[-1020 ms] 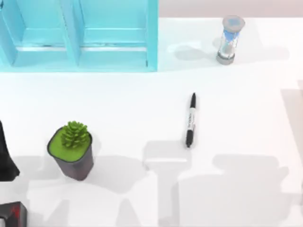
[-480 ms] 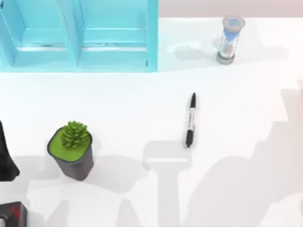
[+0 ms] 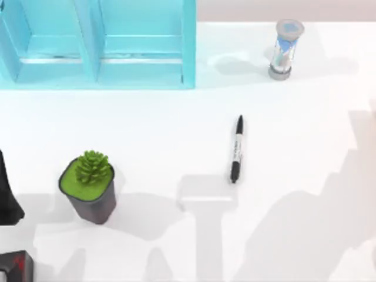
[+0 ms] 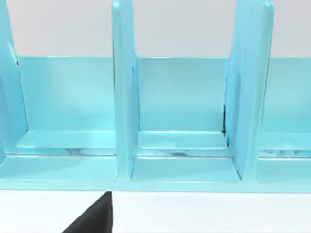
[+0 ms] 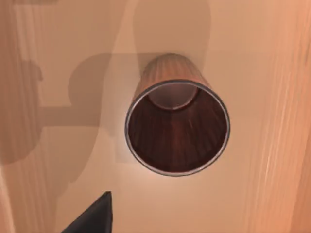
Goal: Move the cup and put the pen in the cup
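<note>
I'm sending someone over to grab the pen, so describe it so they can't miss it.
Start at the big turquoise shelf unit along the white table's far edge. Nearer than its right end lies the pen, alone on the open tabletop. It is slim, black and flat, unlike the upright hourglass and potted succulent.

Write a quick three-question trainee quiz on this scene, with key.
1. True or false: the pen lies flat on the table, not in the cup.
2. Which stands nearest the top view's left edge? A hourglass, B potted succulent, C pen.
3. Fill in: the right wrist view looks into the upright cup, and its inside is ____.
Key: 1 true; 2 B; 3 empty.
</note>
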